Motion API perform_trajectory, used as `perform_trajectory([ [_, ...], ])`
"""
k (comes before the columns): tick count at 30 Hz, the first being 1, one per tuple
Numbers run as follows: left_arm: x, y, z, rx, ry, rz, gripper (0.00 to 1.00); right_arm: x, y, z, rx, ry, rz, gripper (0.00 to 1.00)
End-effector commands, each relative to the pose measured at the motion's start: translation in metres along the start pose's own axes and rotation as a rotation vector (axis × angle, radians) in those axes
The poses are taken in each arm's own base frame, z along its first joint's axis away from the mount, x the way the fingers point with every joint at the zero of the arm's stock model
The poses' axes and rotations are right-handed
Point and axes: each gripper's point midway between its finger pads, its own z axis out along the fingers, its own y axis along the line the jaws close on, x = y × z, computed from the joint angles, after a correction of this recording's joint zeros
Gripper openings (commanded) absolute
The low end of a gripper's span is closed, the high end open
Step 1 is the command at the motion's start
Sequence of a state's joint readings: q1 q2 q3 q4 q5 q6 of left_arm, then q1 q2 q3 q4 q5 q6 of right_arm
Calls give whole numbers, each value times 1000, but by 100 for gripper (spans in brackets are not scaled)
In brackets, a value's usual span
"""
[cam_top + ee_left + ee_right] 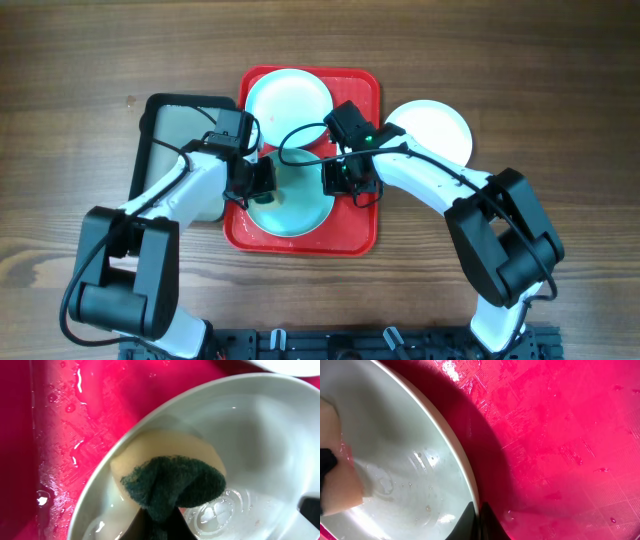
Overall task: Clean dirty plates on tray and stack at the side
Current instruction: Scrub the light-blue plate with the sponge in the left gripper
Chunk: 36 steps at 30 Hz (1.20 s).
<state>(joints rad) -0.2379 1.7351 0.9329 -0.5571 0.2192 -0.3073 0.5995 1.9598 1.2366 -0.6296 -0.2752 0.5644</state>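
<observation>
Yellow sponge (170,480) pinched in left gripper (157,527), inside wet plate (265,440) on tray (55,435). Right gripper (476,520) clamps its rim. Judged: scrubbing step. Next: finish wiping, lift plate off tray.

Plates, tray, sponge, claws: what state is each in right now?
Near plate: on tray, wet inside.
Far plate: on tray, untouched.
Side plate: on the table, off tray.
Tray: wet.
Sponge: pressed into near plate.
Left claw: shut on sponge.
Right claw: shut on near plate's rim.

Overhead, near plate (295,215) lies half hidden; sponge (340,489) mostly hidden under left gripper
</observation>
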Motion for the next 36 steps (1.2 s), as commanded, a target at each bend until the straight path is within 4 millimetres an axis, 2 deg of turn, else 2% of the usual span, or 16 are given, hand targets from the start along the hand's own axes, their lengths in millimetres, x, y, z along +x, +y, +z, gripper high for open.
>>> perform_trajectory([
  [1, 26, -1, 17, -44, 66, -19, 4, 1, 3, 5, -14, 7, 5, 4],
  [10, 24, -3, 18, -50, 51, -18, 4, 1, 3, 5, -13, 8, 5, 4],
  [15, 18, 9, 17, -121, 16, -16, 4, 2, 3, 5, -13, 9, 5, 4],
  [25, 19, 5, 18, -107, 19, -10, 4, 2, 3, 5, -13, 9, 5, 4],
  [30, 25, -2, 20, -106, 30, 19, 5, 2, 3, 5, -13, 9, 6, 4],
  [36, 44, -8, 29, -110, 57, 47, 7, 2, 3, 5, -13, 9, 5, 4],
])
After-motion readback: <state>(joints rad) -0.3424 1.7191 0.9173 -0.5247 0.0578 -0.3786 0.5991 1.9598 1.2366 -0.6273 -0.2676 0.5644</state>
